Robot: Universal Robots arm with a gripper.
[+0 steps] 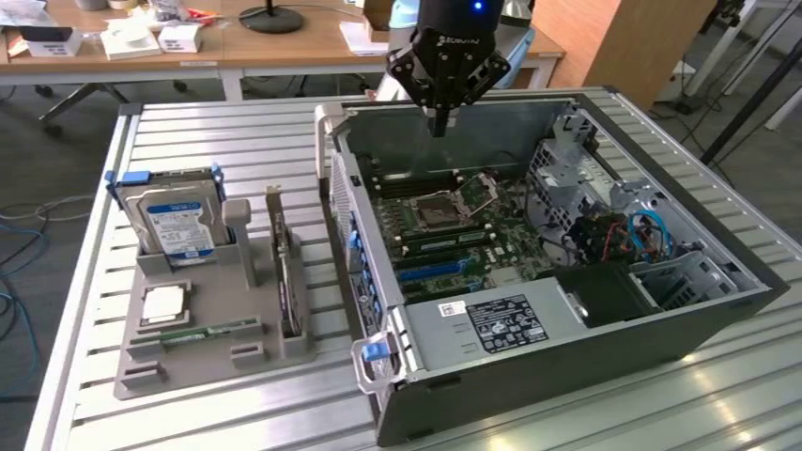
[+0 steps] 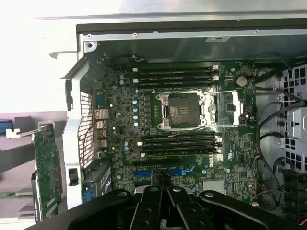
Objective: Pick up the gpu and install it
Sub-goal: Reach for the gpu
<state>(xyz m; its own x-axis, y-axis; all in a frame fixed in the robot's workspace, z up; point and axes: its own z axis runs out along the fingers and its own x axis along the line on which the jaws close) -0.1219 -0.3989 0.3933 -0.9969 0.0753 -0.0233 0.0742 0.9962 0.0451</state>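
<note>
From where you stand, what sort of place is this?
Likely an electronics lab: an open computer case on a slatted metal table, a grey holder of computer parts beside it, and cluttered desks behind.

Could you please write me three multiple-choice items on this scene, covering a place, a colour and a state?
1. Where is the thin dark gpu card? A) upright in the grey plastic holder B) seated inside the open black computer case C) gripped by the black tool
2. The silver hard drive's label is: A) red B) blue and white C) yellow
3. The tool is: A) wide open B) shut on the card C) shut, empty

1A, it stands in the holder's slot; 2B, the label shows it; 3C, it hangs closed above the case, holding nothing.
</note>
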